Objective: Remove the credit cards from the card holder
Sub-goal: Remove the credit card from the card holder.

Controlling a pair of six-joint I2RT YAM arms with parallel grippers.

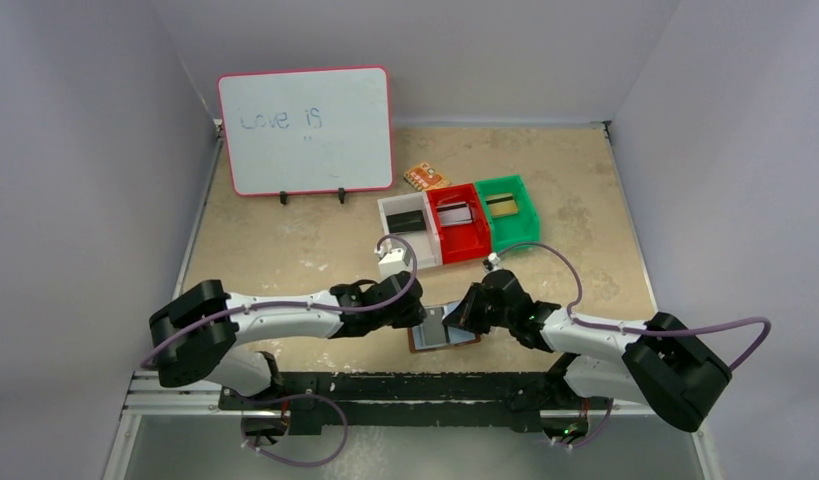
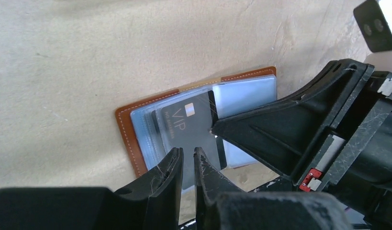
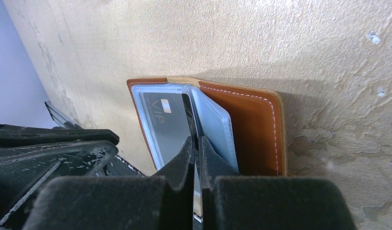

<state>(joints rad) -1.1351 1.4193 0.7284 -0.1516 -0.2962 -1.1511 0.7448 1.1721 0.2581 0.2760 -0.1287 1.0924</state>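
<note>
Card holder [image 3: 253,124] lies open on the table [image 1: 285,250] between both arms. Right gripper [image 3: 195,149], clenched, pins a pocket (steadying, we judge). Left gripper [image 2: 188,160] hovers barely parted over the dark card [image 2: 186,127], and we cannot tell its grip.

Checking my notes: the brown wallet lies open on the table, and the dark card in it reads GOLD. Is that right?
Not quite. The dark card in the open brown wallet reads VIP, not GOLD. The left wrist view shows the lettering.
</note>
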